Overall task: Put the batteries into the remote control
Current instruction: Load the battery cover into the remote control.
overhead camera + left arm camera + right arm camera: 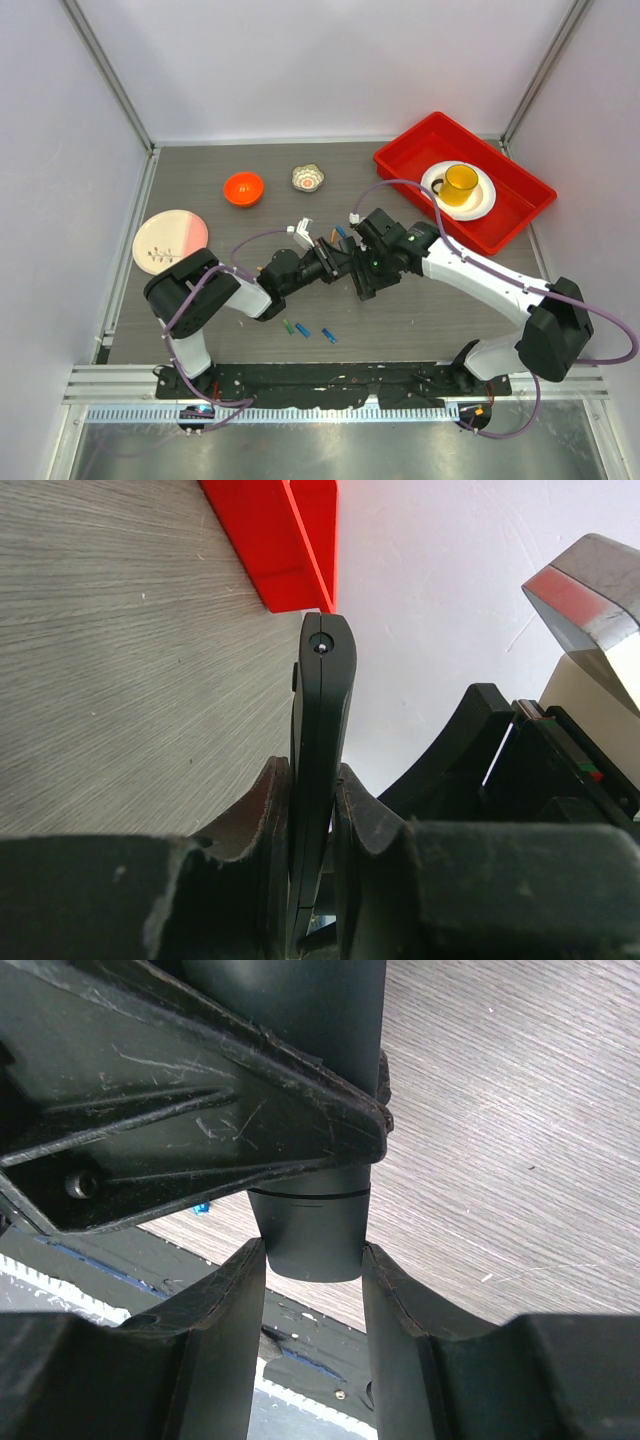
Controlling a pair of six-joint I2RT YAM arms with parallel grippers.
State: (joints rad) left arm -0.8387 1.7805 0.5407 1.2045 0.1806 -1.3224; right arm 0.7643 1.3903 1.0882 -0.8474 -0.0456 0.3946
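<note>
Two black robot arms meet above the middle of a grey wood-grain bench [400, 320]. Between them, lifted off the bench, is a slim black plastic remote control [322, 710].

The left jaws are clenched on its flat faces, pinching across its thin body. The slab stands out from them edge-on, with a small round dimple near its tip. The right jaws are closed against the sides of one rounded end, across the wider breadth.

The remote looks light, stiff and smooth, so it could slip or twist in a loose pinch. Its flat faces and long sides seem the firmest places to hold. Whether the battery bay is open cannot be told.

Three loose batteries [303, 331], one green and two blue, are tiny slim cylinders. They lie on the bench just in front of the arms, near its front edge, apart from the remote. They are probably light, hard and apt to roll, so each is best pinched across its middle. Neither pair of jaws holds one.

Further back sit a small orange bowl [243, 188] and a small patterned dish [308, 178]. A pink plate [170, 235] lies at the left. At the right, a red plastic tray [405, 140] holds a white plate [485, 205] and a yellow cup [460, 185].
</note>
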